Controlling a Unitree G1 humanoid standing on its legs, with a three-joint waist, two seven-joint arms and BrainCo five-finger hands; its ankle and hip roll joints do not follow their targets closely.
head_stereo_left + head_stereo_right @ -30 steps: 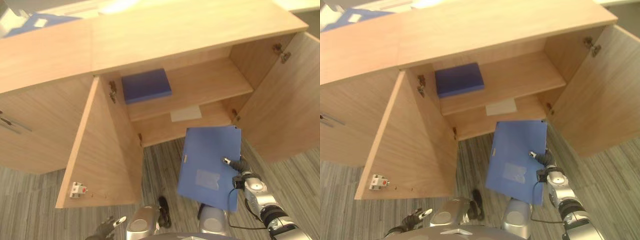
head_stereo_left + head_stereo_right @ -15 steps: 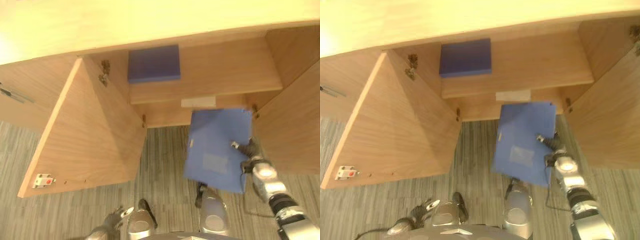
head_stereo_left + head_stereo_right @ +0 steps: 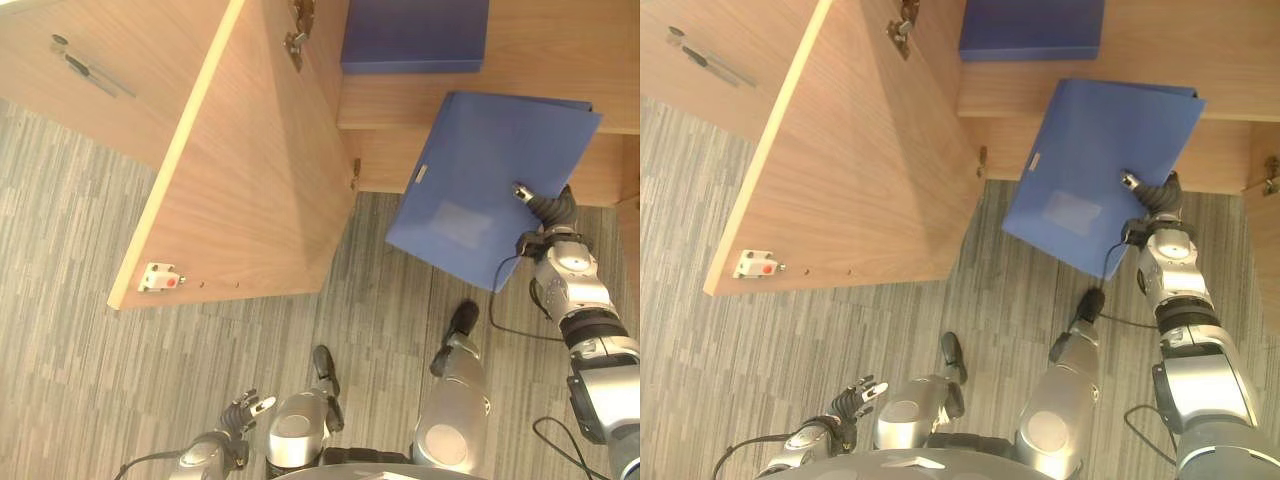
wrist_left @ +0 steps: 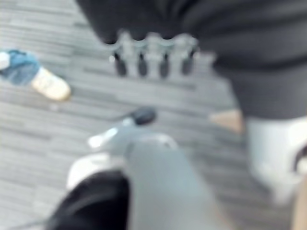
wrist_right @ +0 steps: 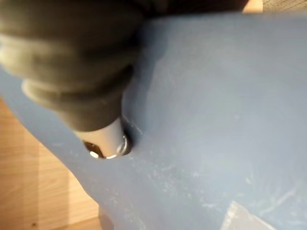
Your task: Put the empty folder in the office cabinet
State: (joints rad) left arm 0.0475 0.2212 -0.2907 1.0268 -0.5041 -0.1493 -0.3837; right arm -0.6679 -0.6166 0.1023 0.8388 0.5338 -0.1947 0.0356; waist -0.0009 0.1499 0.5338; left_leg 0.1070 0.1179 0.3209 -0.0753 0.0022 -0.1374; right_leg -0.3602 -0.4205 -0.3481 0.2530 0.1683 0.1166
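The right hand (image 3: 548, 208) has the blue folder (image 3: 480, 180) pinched at its right edge: the thumb lies across the front cover and the fingers are hidden behind it, so the hold is closed on the folder. In the right wrist view the thumb (image 5: 106, 141) presses flat on the blue cover, with pale wood showing past the folder's edge. The folder hangs tilted in the air, its top corner at about 1 o'clock from the hand and already overlapping the front edge of the cabinet's shelf (image 3: 560, 95), while its lower corner is over the floor (image 3: 80, 330).

Further out, at 11 o'clock from the folder, a second blue folder (image 3: 415, 35) lies flat on the shelf. The open left door (image 3: 250, 170) stands at 9 o'clock. The left hand (image 3: 845, 405) hangs low at 7 o'clock, fingers loosely spread and empty.

This looks like the carry-in step, with the folder at the mouth of the cabinet but not yet resting on anything. The next move probably calls for levelling the folder, pushing it forward onto the shelf space clear of the other folder, and only then loosening the thumb.
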